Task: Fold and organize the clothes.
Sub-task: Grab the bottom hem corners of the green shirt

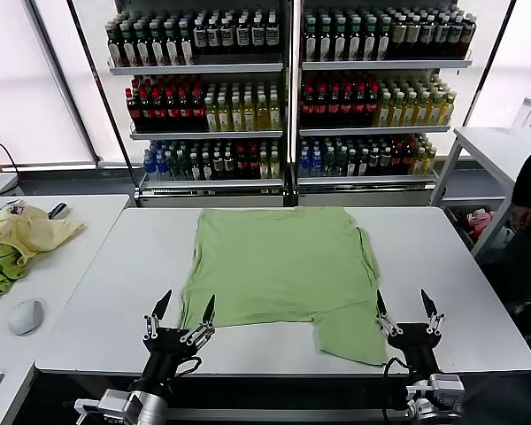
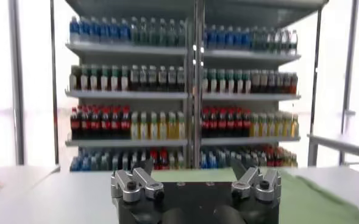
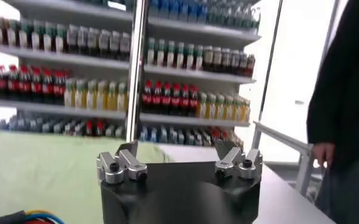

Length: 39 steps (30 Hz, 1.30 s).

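The left gripper (image 1: 185, 310) hovers with its fingers spread wide and nothing between them, at the near edge of the white table (image 1: 115, 292), just at the shirt's near left corner. The light green shirt (image 1: 279, 266) lies flat in the middle of that table, directly ahead of both grippers, its long axis running left to right, parallel to the bottle shelves (image 1: 288, 88). One sleeve or flap of it (image 1: 350, 332) hangs out toward the near right, so the cloth reaches closer to the right gripper (image 1: 405, 310) than to the left. That gripper is likewise released and holds nothing, poised at the near table edge just right of the flap. Judged from this layout, either arm can reach a near corner, the right one having slightly less to travel.

The pink, red and white print does not show; the shirt seems to lie face down, and its collar is hard to make out. The wrist views show part of the green fabric past each gripper's own body. A person at the far right is cut off by the frame.
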### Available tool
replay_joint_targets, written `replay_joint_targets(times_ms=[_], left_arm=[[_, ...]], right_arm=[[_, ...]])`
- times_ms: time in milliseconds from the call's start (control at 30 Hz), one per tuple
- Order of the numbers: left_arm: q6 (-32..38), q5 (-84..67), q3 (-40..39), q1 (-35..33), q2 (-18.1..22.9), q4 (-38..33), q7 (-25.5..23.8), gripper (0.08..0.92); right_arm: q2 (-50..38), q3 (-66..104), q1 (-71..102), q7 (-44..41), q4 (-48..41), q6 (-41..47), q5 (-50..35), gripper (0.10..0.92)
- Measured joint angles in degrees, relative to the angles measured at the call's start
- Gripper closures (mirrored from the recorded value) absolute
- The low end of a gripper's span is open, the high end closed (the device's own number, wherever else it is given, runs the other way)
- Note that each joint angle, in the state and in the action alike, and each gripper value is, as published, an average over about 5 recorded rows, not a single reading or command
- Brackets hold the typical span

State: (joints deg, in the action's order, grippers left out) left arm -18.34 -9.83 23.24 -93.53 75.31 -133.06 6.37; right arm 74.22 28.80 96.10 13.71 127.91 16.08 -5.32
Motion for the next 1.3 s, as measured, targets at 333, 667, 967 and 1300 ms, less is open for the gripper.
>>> replay_joint_targets(times_ms=[333,667,967,1300], left_arm=[[-8.2,-3.2,-0.9,2.7,-3.5,3.5,3.8,0.177],[-12.2,-7.5,-0.9,8.2,-6.3,9.1,9.0,0.177],[-13.9,-12.9,-1.8,12.2,-7.9,13.7,11.2,0.177],[-14.5,-19.1,-3.3,14.8,-8.1,17.0,12.0,0.277]], right_arm=[[0.8,-2.8,1.5,0.7,-1.4,4.5,0.4,0.203],[2.7,-5.7,-1.3,1.8,-5.1,7.2,1.1,0.203],[3.9,-6.4,-3.4,2.9,-7.6,8.6,0.7,0.203],[3.9,-7.2,-3.9,2.8,-8.5,9.3,-2.0,0.361]])
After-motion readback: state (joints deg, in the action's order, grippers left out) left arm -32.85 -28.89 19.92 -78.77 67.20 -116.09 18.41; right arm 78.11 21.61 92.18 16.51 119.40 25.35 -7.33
